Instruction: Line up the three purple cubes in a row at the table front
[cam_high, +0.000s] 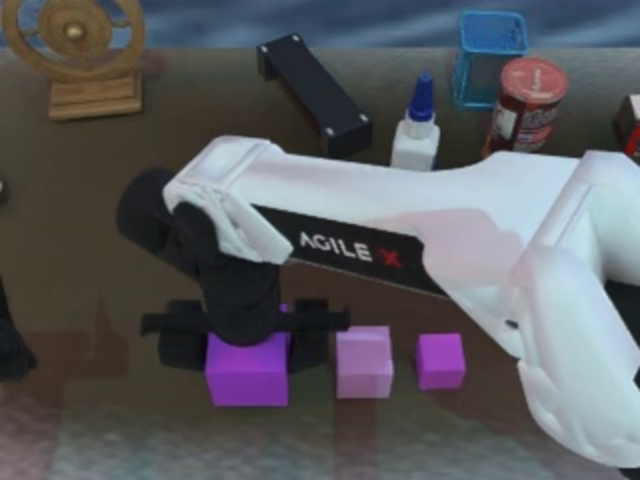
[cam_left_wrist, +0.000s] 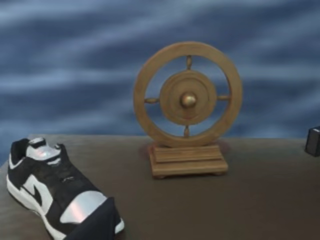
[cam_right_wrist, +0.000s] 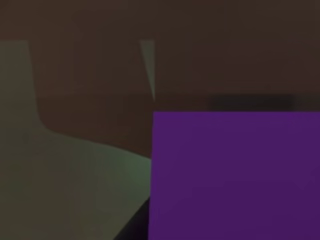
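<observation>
Three purple cubes sit in a row near the tabletop (cam_high: 90, 230) front: large cube (cam_high: 247, 371), lilac cube (cam_high: 363, 362), small cube (cam_high: 440, 361). You can see your right gripper (cam_high: 245, 330) low over the large cube, fingers (cam_high: 180, 335) spread on either side of it. Your left arm is parked at the left edge.

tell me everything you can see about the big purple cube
The large cube is plain, matte, vivid purple, with sharp edges and no markings. It sits flat and square on the table near the front, at the left end of a row with the lilac cube and small cube, apart from both. The right gripper straddles its rear part from above; whether the fingers press it cannot be told. In the right wrist view it fills the near corner.
</observation>
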